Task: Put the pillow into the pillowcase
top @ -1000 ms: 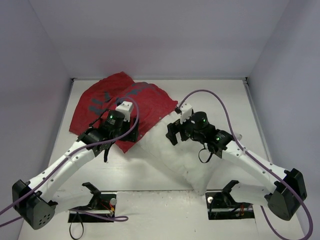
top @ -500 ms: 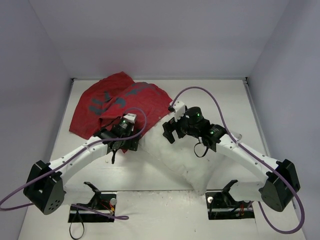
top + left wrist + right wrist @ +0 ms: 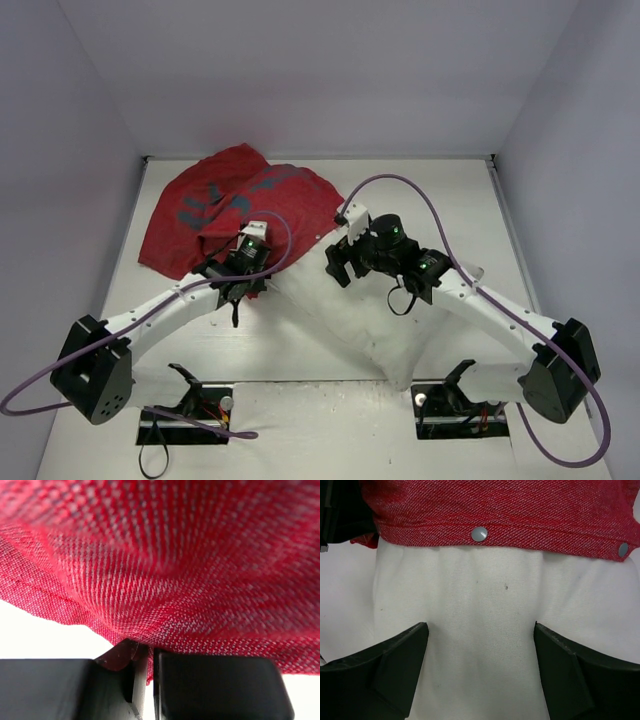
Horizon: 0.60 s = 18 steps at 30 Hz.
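where the overhead view hid the left gripper beneath its own wrist, the left wrist camera showed its fingers pinched together on the red hem of the pillowcase. pillow lay diagonal, long axis near-right to far-left, its far-left end at the case's mouth. only the right wrist view showed snap studs along that hem. right gripper fingers stood apart, pillow between them.

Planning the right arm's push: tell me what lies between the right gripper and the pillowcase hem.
Right wrist view: only bare white pillow fabric lies between the open right gripper and the pillowcase's snap-studded hem.
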Each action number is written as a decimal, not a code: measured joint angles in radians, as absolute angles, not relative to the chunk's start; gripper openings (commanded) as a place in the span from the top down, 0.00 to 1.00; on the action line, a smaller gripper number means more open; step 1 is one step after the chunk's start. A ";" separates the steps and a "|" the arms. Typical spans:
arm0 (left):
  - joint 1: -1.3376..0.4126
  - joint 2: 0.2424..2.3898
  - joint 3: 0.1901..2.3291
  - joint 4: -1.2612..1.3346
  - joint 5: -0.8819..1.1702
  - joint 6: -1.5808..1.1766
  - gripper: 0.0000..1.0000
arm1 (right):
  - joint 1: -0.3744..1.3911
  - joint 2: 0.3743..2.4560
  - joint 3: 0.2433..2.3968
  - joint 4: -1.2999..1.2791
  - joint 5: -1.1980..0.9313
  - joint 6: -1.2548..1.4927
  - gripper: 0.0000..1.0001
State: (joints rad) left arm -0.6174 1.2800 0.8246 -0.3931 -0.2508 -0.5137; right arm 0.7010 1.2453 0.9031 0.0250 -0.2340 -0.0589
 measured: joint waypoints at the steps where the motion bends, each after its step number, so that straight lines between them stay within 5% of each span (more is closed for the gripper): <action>1: -0.620 1.272 0.824 -0.395 -0.246 -0.514 1.00 | 0.710 1.243 0.904 0.025 -0.231 -0.065 0.27; 4: -0.621 1.205 0.825 -0.410 -0.217 -0.514 1.00 | 0.756 1.226 0.906 0.017 -0.223 -0.087 0.25; 7: -0.621 1.119 0.839 -0.440 -0.160 -0.514 1.00 | 0.812 1.218 0.928 0.010 -0.216 -0.104 0.00; 18: -0.621 1.103 0.887 -0.485 -0.052 -0.540 1.00 | 1.042 1.330 0.945 0.031 -0.022 -0.112 0.00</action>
State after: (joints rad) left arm -0.6209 1.1034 0.8871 -0.4847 -0.0517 -0.5404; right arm 1.0424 1.3304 0.9451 0.0311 -0.0223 -0.1123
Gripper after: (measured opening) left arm 0.017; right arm 0.999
